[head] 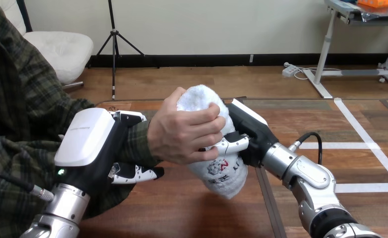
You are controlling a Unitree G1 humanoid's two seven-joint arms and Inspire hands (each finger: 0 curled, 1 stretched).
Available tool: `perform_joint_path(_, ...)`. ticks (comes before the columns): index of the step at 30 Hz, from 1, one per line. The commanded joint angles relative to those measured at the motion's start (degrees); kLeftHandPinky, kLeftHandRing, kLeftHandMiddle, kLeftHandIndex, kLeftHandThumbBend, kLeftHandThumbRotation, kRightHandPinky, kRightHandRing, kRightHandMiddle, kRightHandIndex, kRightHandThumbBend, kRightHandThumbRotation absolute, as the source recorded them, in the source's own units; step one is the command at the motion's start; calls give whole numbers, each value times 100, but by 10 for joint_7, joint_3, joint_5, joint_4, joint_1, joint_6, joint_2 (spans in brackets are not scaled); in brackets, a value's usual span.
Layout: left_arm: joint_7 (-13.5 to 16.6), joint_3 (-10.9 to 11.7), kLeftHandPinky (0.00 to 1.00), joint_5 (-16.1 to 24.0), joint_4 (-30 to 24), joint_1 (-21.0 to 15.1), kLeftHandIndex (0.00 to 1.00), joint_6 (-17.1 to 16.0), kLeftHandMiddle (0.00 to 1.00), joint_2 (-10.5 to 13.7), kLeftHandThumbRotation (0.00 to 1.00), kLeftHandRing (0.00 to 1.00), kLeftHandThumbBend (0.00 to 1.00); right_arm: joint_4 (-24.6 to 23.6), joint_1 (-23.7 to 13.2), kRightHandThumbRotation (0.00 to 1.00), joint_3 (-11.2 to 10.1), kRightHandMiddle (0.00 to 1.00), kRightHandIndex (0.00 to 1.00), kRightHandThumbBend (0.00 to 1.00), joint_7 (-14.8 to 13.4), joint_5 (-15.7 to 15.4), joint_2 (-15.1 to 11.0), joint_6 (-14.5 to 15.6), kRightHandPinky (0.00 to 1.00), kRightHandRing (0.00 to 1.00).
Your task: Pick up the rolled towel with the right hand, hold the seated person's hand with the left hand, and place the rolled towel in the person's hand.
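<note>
White rolled terry towel point(222, 173), near upright, sits clasped in the person's hand point(182, 134), right hand point(249, 131) gripping its right flank, left hand point(90, 144) wrapped round the person's wrist.

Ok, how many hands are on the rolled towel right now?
2. The person's hand wraps the rolled towel from the left; the robot's right hand grips it from the right. The left hand is round the person's wrist, not on the towel.

White rolled towel point(222, 174), fluffy, w/ print near lower end. Nearly upright, top tilted left, gripped mid-roll by person's hand point(182, 134).
</note>
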Motion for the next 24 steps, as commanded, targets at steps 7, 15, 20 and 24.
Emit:
perform_joint_path(7,-6,-9,29,-5,-24,-24,37,-11,36,-22,0,31,94,-18,-70,0,5,17,17,68,14,-7,38,-26,7,12)
perform_joint_path(15,-2,-9,29,-5,-15,-27,37,-17,36,-23,0,31,94,-18,-69,0,3,17,17,68,15,-5,38,-18,7,11)
perform_joint_path(20,0,-8,29,-4,-13,-28,37,-18,36,-22,0,31,94,-19,-68,0,3,17,18,70,13,-6,37,-17,7,11)
perform_joint_path(24,-1,-8,29,-3,-11,-28,37,-17,36,-22,0,31,94,-19,-67,0,4,19,23,75,12,-7,34,-17,8,13)
